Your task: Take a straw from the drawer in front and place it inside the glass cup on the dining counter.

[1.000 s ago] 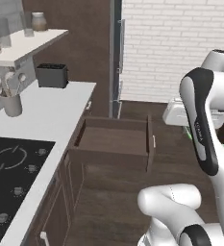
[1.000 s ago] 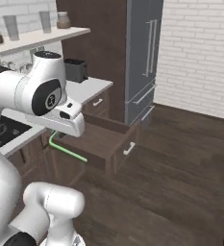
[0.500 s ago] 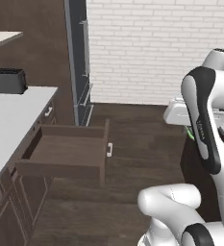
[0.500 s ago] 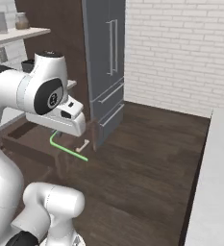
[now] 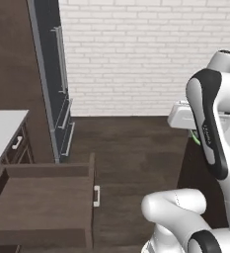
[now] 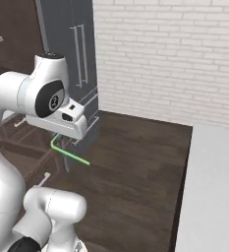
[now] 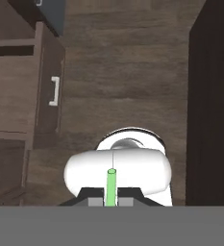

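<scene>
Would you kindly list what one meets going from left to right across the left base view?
White worktop corner → open drawer → tall dark fridge → brick wall → robot arm.

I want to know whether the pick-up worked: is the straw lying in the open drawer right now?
No, the drawer stands open with a bare floor, and the green straw sits clamped in the shut gripper.
</scene>
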